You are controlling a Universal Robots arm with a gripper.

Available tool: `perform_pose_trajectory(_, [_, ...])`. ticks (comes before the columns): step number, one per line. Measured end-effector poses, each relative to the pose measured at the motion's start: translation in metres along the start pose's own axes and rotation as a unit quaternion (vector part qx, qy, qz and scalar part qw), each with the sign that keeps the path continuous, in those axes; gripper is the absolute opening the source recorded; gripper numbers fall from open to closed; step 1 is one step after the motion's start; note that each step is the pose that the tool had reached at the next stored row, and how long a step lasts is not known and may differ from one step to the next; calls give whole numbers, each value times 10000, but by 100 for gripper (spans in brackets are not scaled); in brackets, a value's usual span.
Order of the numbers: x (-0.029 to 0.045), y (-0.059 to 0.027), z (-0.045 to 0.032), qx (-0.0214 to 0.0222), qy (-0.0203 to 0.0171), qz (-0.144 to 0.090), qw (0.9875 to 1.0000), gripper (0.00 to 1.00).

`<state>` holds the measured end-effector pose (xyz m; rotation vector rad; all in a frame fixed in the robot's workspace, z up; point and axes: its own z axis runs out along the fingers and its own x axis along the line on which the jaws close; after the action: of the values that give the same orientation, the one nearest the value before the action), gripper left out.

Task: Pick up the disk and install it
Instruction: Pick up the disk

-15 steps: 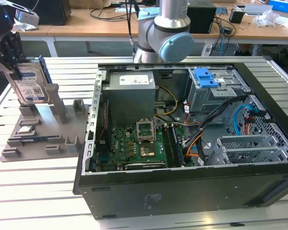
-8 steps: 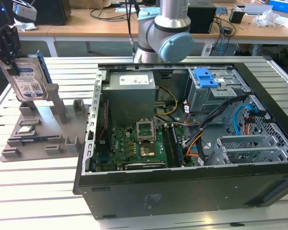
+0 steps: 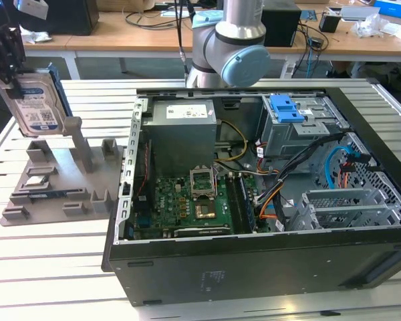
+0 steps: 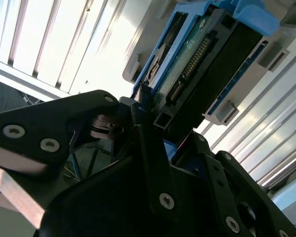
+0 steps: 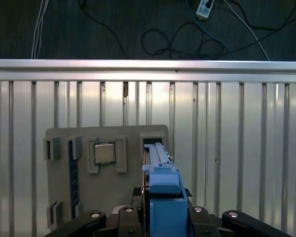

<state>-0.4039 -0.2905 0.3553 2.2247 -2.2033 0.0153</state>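
In the exterior view the gripper (image 3: pixel 12 75) clamps the disk (image 3: pixel 35 107) over the grey fixture (image 3: pixel 60 190), beside the open computer case (image 3: pixel 254 267). The second wrist view shows its connector end (pins visible). In the first wrist view its blue caddy edge hangs above the slatted worktop (image 5: pixel 246 148).

Bright overhead light washes the slatted surface (image 3: pixel 53 267) nearly white, glare streaks its ribs in both wrist views, and the pincer (image 4: pixel 138 112) stands in dark silhouette.
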Motion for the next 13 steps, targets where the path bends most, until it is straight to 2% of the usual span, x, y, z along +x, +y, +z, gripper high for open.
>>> perform_pose_trajectory(6, [-1,0,-110,0,0,0,10000,37])
perform_pose_trajectory(13, [-2,0,-277,0,0,0,10000,37])
